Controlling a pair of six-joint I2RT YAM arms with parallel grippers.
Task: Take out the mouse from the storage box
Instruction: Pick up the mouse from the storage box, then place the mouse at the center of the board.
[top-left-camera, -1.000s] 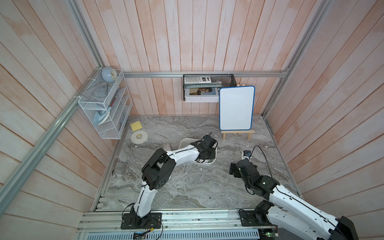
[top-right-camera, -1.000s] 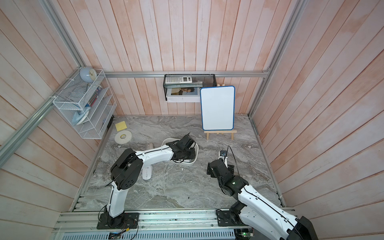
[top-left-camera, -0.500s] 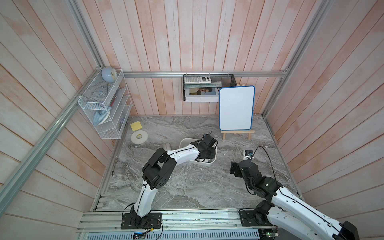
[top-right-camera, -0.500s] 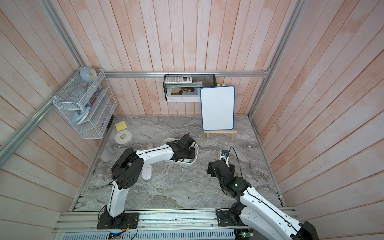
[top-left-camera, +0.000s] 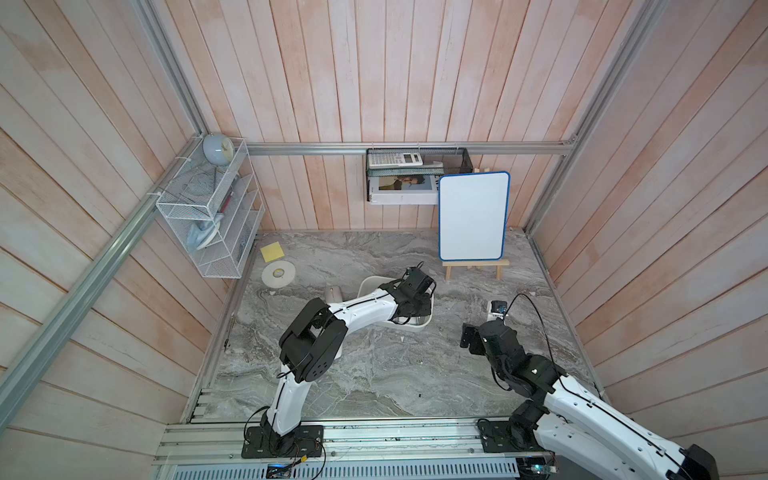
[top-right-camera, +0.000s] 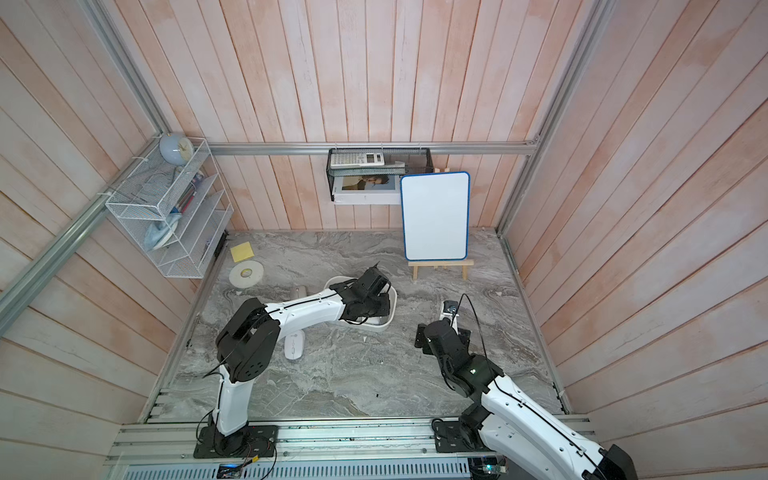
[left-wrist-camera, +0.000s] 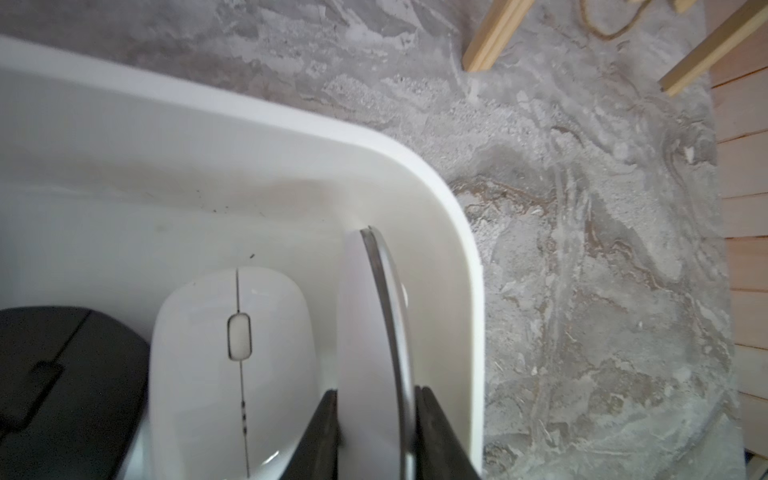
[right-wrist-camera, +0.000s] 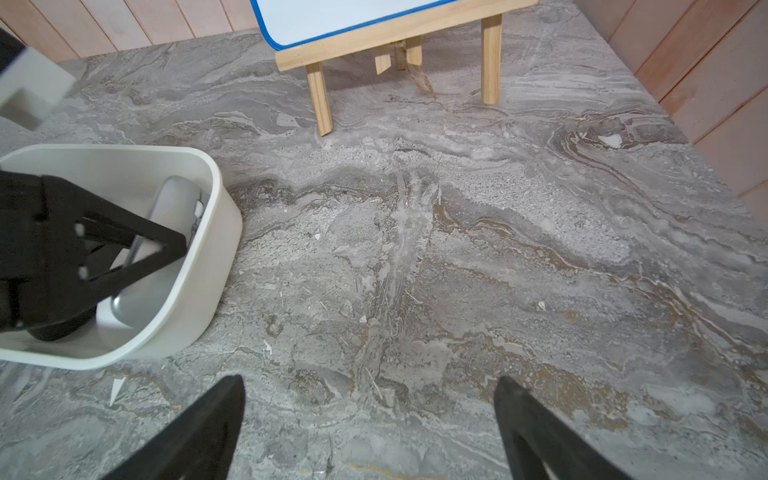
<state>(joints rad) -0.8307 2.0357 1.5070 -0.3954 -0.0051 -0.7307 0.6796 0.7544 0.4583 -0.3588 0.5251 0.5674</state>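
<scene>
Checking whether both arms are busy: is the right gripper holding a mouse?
No, the right gripper stands open above the table, its fingers wide apart with nothing between them.

No text, brand or number was legible anywhere. The calculator (top-left-camera: 395, 159) on top of the black mesh tray (top-left-camera: 459, 160) on the far wall had rows of keys, printing too small to read. The box (top-left-camera: 401, 185) under it carried a printed photo and a dark strip at its right end, lettering unreadable. The whiteboard (top-left-camera: 473, 216) face was blank. The mouse on the table (top-right-camera: 294, 345), near left, had faint dark marks, not resolvable. In the storage box (left-wrist-camera: 457, 232), the white mouse (left-wrist-camera: 232, 365) showed only tiny dots along its seam, and the silver-edged mouse (left-wrist-camera: 374, 332) was plain.
</scene>
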